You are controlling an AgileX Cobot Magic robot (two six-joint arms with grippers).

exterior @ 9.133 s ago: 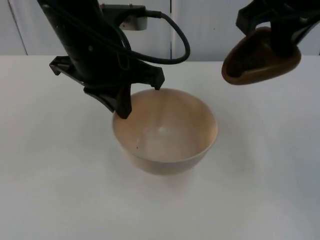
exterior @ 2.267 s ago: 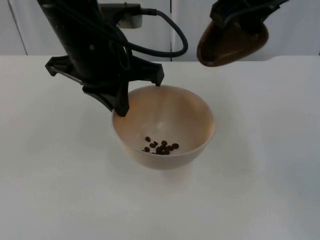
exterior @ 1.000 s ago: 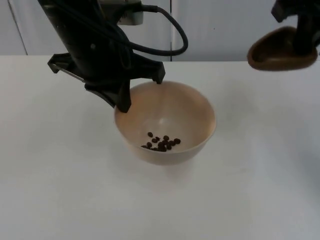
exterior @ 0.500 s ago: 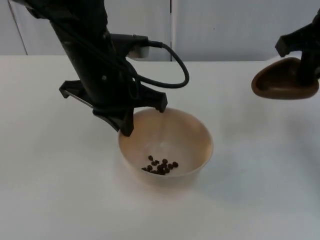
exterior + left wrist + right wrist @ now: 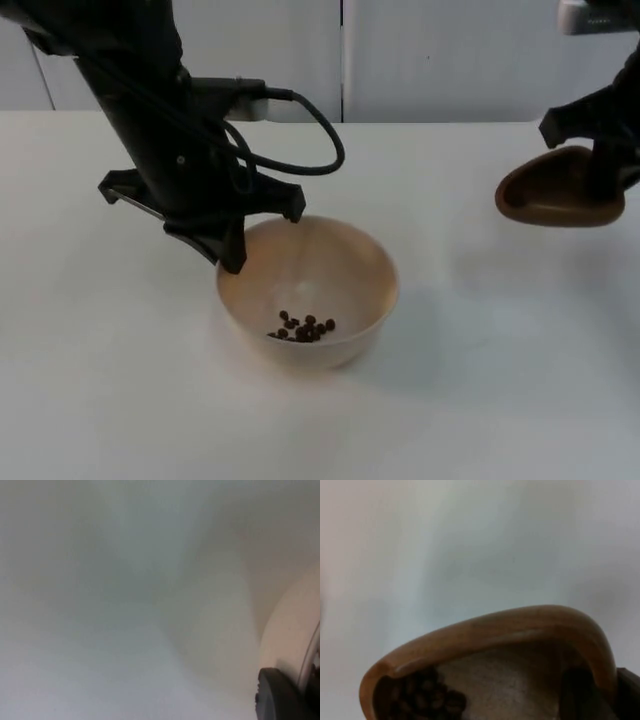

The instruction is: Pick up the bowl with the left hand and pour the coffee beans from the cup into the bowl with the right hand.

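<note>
1. Left gripper (image 5: 262, 238) clamped on rim of bowl (image 5: 345, 345), left of table (image 5: 470, 400) centre.
2. Beans (image 5: 303, 327) lying in bowl bottom.
3. Right gripper (image 5: 603, 170) gripping brown cup (image 5: 545, 195), well apart at right; some beans left inside.

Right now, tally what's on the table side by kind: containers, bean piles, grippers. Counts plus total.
Bowls: 1, pale bowl, rim held by the left gripper.
Cups: 1, brown cup, held by the right gripper.
Coffee bean piles: 2, beans in the bowl, leftover beans in the cup.
Grippers: 2.
Total: 6.
</note>
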